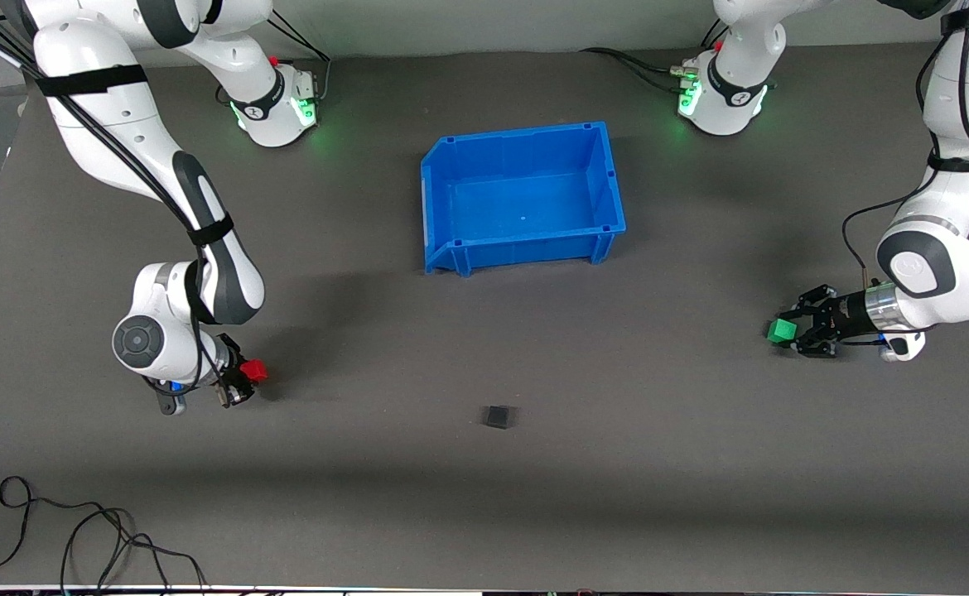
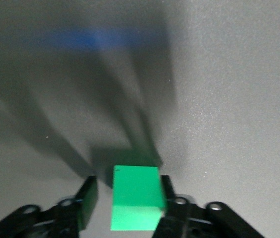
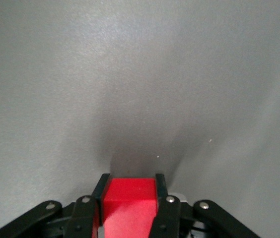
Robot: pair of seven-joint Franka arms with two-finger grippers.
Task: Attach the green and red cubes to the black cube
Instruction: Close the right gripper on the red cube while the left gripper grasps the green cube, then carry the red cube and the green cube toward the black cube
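The black cube [image 1: 498,416] lies on the grey mat, nearer the front camera than the blue bin. My right gripper [image 1: 244,379] is low over the mat toward the right arm's end and is shut on the red cube [image 1: 254,371]. In the right wrist view both fingers [image 3: 102,191] press the red cube [image 3: 129,201]. My left gripper [image 1: 793,331] is low toward the left arm's end, with the green cube [image 1: 781,331] between its fingertips. In the left wrist view the green cube [image 2: 136,198] touches one finger [image 2: 167,191], and a gap shows at the other, so the gripper [image 2: 127,194] is open.
An empty blue bin [image 1: 526,248] stands mid-table near the robots' bases. Loose black cables [image 1: 79,530] lie at the table's front edge toward the right arm's end.
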